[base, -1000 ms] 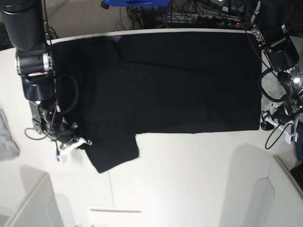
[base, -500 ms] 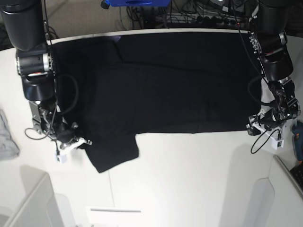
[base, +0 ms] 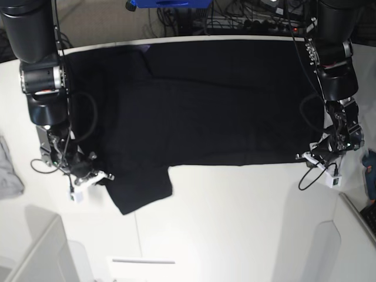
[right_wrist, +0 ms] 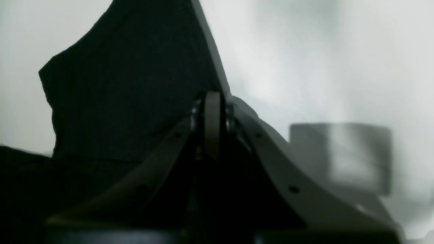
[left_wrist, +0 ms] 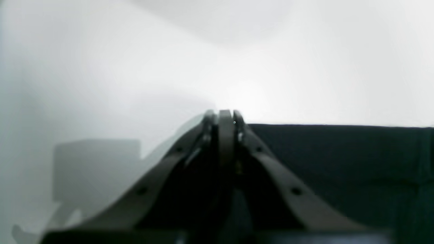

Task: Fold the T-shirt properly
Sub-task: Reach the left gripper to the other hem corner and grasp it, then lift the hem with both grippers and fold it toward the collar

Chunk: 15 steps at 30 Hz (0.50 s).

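The black T-shirt (base: 223, 106) lies spread flat on the white table (base: 235, 211), plain side up, with one sleeve (base: 141, 188) sticking out toward the front. My right gripper (base: 104, 176) sits at the shirt's left edge beside that sleeve. In the right wrist view it (right_wrist: 212, 96) is shut, pinching the edge of the dark fabric (right_wrist: 129, 84). My left gripper (base: 306, 157) is at the lower right hem corner. Seen from the left wrist, it (left_wrist: 223, 113) is shut right at the hem's end, with the cloth (left_wrist: 339, 156) stretching away to its right.
A small grey cloth (base: 9, 170) lies at the table's left edge. Cables and a power strip (base: 247, 23) run behind the table's far edge. White panels stand at the front left (base: 35, 252) and front right (base: 341, 241). A blue object (base: 370, 176) sits at the right edge.
My left arm has come in from the table's right edge to the shirt's lower right hem corner, and its jaws have closed there. The right arm has not moved.
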Tool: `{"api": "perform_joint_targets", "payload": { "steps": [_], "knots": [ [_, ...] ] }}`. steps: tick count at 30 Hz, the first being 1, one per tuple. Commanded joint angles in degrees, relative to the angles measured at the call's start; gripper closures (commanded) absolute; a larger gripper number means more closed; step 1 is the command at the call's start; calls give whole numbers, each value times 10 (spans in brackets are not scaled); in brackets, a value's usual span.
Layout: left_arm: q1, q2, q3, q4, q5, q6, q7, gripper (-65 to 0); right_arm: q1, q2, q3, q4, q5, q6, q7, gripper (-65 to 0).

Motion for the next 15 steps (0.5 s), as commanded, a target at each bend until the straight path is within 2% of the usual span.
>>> {"api": "perform_joint_targets", "payload": {
  "steps": [1, 4, 12, 15],
  "knots": [
    [-6, -4, 2, 3, 7, -1, 19, 0, 14, 8, 0, 8, 0, -2, 3, 0],
    [-9, -4, 2, 7, 7, -1, 21, 0, 14, 8, 0, 12, 0, -2, 3, 0],
    [-8, -8, -3, 15, 2, -3, 23, 0, -15, 9, 5, 108, 0, -7, 3, 0],
    [15, -9, -3, 67, 2, -3, 24, 0, -30, 21, 6, 137, 0, -34, 3, 0]
  ]
}}
